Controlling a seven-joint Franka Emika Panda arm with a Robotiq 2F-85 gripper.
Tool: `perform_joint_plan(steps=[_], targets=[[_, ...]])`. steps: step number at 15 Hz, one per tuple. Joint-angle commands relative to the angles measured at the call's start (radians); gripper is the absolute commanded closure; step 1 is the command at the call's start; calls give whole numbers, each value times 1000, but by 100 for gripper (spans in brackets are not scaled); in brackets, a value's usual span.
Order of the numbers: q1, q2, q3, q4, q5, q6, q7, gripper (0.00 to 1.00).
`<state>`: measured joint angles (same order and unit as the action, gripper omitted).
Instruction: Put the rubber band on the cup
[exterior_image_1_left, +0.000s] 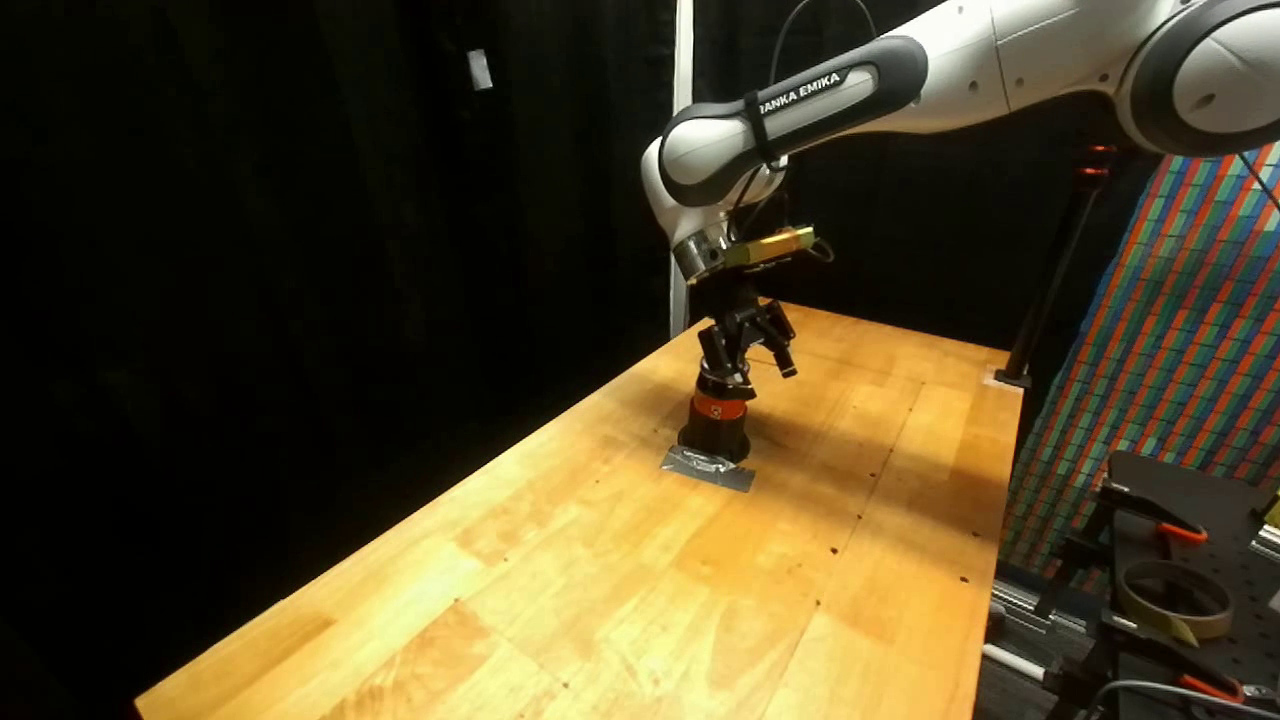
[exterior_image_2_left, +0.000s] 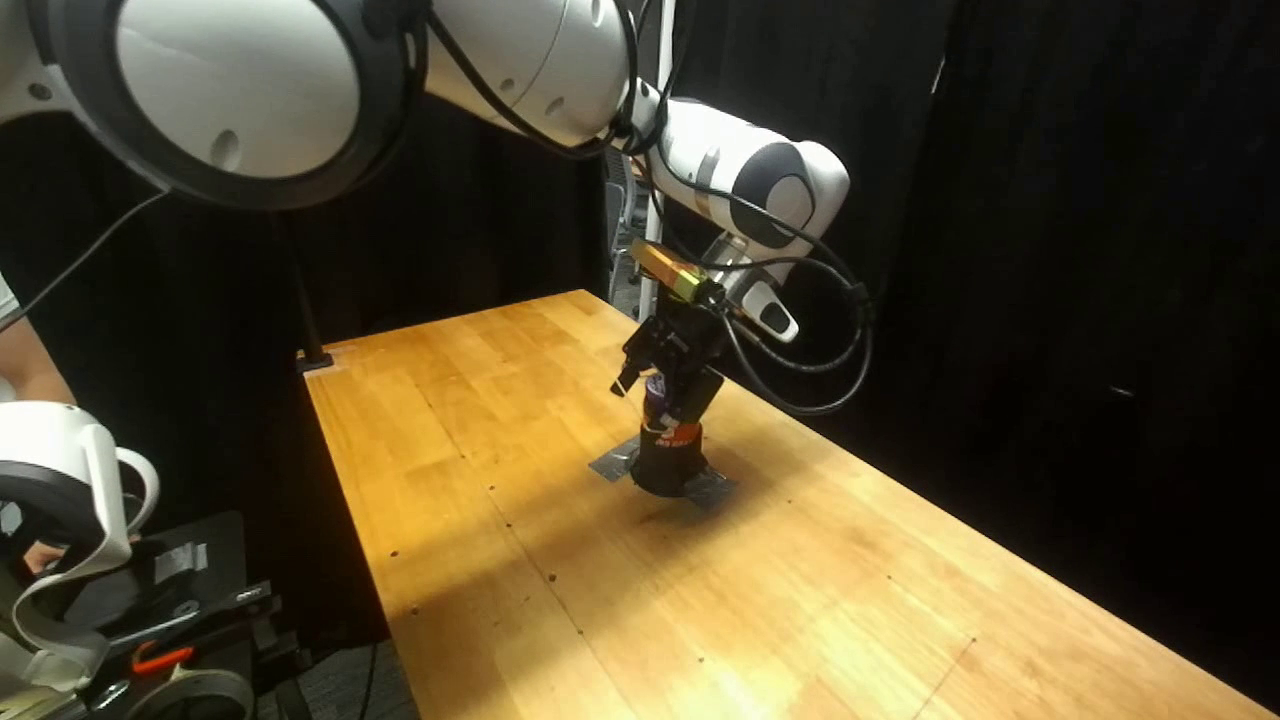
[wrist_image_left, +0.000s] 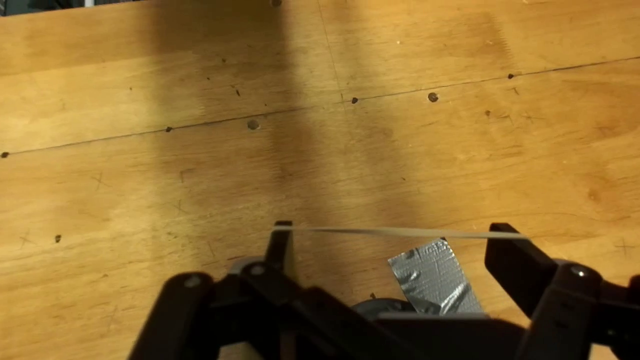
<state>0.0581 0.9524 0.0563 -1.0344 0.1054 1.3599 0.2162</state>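
The cup (exterior_image_1_left: 714, 435) is short, dark and cylindrical, with an orange-red band round its middle. It stands upright on the wooden table, and also shows in an exterior view (exterior_image_2_left: 668, 465). My gripper (exterior_image_1_left: 768, 382) is tilted at the cup's top, one finger close against its upper part. In the wrist view the gripper (wrist_image_left: 392, 231) is open. A thin pale rubber band (wrist_image_left: 410, 232) is stretched across its two fingertips. In that view only the cup's dark base edge (wrist_image_left: 382, 305) shows; the gripper hides the rest. A purple part (exterior_image_2_left: 655, 390) shows between the fingers above the cup.
Grey tape strips (exterior_image_2_left: 708, 488) run from the cup's base onto the wooden table (exterior_image_1_left: 620, 600); a strip also shows in the wrist view (wrist_image_left: 435, 277). A black pole (exterior_image_1_left: 1050, 270) stands at the table's far corner. A cart with a tape roll (exterior_image_1_left: 1175, 600) stands beside the table.
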Motion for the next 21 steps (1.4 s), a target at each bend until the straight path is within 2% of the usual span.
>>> perform_joint_plan(steps=[1, 7, 9, 12, 16, 21], targets=[[-5, -63, 1, -104, 26, -17, -37, 26], [-3, -141, -4, -225, 22, 35, -52, 73], [1, -180, -7, -291, 20, 82, -50, 85], [10, -249, -11, -415, 19, 215, -32, 90], [27, -344, -16, -596, 5, 436, -18, 84], [39, -471, -14, -811, -3, 657, -21, 87]])
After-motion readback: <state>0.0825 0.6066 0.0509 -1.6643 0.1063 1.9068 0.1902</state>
